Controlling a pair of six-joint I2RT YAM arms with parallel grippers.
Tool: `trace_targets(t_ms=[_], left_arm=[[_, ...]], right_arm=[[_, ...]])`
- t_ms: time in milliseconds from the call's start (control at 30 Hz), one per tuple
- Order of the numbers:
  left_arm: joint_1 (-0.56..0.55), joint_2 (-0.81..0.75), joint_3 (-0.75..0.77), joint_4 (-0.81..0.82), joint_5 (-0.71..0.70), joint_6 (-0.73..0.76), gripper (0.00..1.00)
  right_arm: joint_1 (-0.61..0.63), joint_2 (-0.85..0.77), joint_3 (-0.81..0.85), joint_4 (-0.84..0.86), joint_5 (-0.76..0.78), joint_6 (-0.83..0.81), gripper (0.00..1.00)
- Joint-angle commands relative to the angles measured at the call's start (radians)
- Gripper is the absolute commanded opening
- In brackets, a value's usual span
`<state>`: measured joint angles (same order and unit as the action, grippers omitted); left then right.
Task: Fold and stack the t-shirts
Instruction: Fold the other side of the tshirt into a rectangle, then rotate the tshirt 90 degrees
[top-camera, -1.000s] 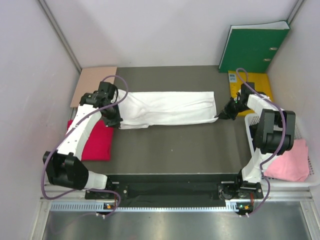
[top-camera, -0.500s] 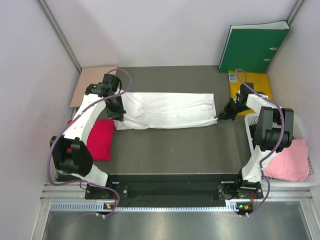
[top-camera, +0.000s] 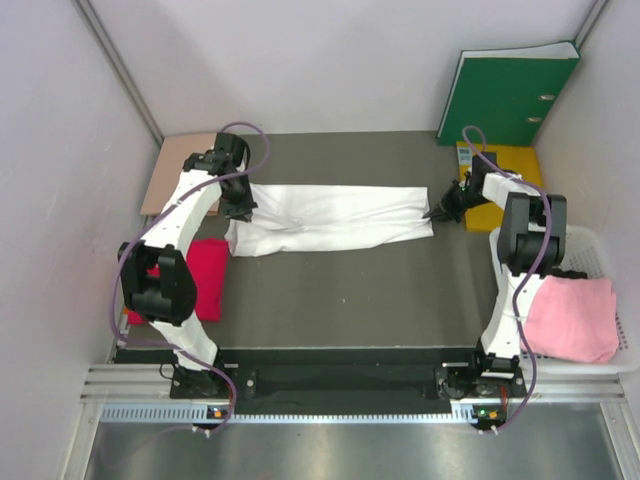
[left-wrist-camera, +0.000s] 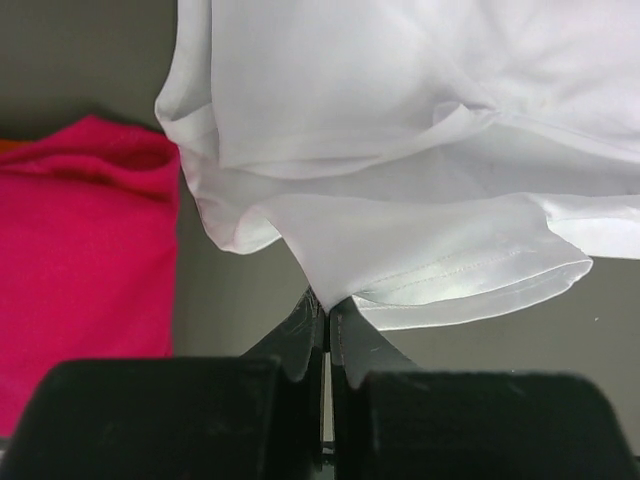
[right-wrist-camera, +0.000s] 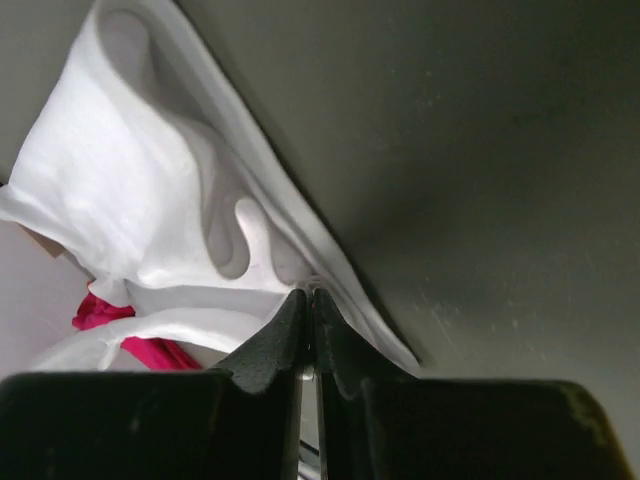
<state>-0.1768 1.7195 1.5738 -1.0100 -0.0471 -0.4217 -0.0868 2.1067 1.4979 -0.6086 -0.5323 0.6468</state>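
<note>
The white t-shirt lies as a long band across the back of the dark table, sagging in the middle. At its left end my left gripper is shut on a pinch of white cloth; the jaws are pressed together on the hem. My right gripper is shut on the shirt's right end, its jaws nipping a fold of white cloth. A crimson red t-shirt lies folded at the left, also in the left wrist view as the red t-shirt. A pale pink t-shirt rests in the basket.
A green binder leans on the back wall at the right, with a yellow pad in front of it. A tan cardboard sheet lies at the back left. A white basket stands at the right edge.
Both grippers have moved toward the back wall with the white shirt's ends. The left arm has moved back, its elbow now partly over the red shirt. The white band has slackened and wrinkled.
</note>
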Motion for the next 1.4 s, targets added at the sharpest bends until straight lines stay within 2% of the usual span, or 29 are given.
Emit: trace_targets(t_ms=[0, 33, 67, 167, 267, 467, 700, 733, 767, 800, 900, 1033, 1100, 1133, 1233, 1367], left_arm=[[0.011, 0.018, 0.066, 0.080, -0.028, -0.003, 0.00], [0.014, 0.025, 0.071, 0.085, -0.030, -0.008, 0.00], [0.016, 0.041, 0.080, 0.088, -0.031, -0.011, 0.00], [0.023, 0.075, 0.118, 0.102, -0.042, -0.022, 0.00], [0.028, 0.110, 0.146, 0.137, -0.049, -0.026, 0.00], [0.037, 0.227, 0.283, 0.145, -0.066, -0.002, 0.00], [0.051, 0.397, 0.442, 0.129, -0.051, 0.000, 0.00], [0.054, 0.438, 0.459, 0.125, -0.051, -0.006, 0.31], [0.056, 0.460, 0.492, 0.117, -0.051, -0.011, 0.68], [0.057, 0.480, 0.512, 0.099, -0.048, -0.015, 0.98], [0.062, 0.522, 0.583, 0.059, -0.043, -0.015, 0.99], [0.060, 0.427, 0.534, 0.099, 0.010, -0.009, 0.99], [0.062, 0.378, 0.448, 0.119, 0.042, -0.011, 0.99], [0.060, 0.323, 0.412, 0.137, 0.108, -0.017, 0.99], [0.060, 0.200, 0.159, 0.213, 0.212, -0.048, 0.99], [0.062, 0.074, -0.079, 0.292, 0.286, -0.106, 0.99]], right_arm=[[0.018, 0.041, 0.025, 0.047, -0.027, 0.033, 0.08], [0.019, 0.042, 0.018, 0.070, -0.034, 0.036, 0.10], [0.022, 0.045, 0.013, 0.081, -0.043, 0.043, 0.34], [0.024, 0.030, 0.005, 0.115, -0.066, 0.045, 0.63], [0.024, 0.007, 0.004, 0.136, -0.069, 0.037, 0.79], [0.022, -0.011, 0.002, 0.159, -0.086, 0.039, 0.85], [0.021, -0.033, 0.028, 0.121, -0.052, 0.001, 0.86], [0.021, -0.036, 0.041, 0.081, -0.040, -0.013, 0.86], [0.021, -0.039, 0.057, 0.055, -0.026, -0.047, 0.86], [0.021, -0.042, 0.088, 0.031, 0.017, -0.062, 0.86], [0.021, -0.066, 0.133, -0.032, 0.109, -0.124, 0.86], [0.027, -0.097, 0.180, -0.068, 0.213, -0.200, 0.86], [0.030, -0.099, 0.211, -0.075, 0.264, -0.220, 0.86], [0.038, -0.096, 0.219, -0.071, 0.276, -0.237, 0.86], [0.047, -0.067, 0.234, -0.034, 0.281, -0.246, 0.85], [0.062, -0.013, 0.246, 0.019, 0.259, -0.240, 0.84]])
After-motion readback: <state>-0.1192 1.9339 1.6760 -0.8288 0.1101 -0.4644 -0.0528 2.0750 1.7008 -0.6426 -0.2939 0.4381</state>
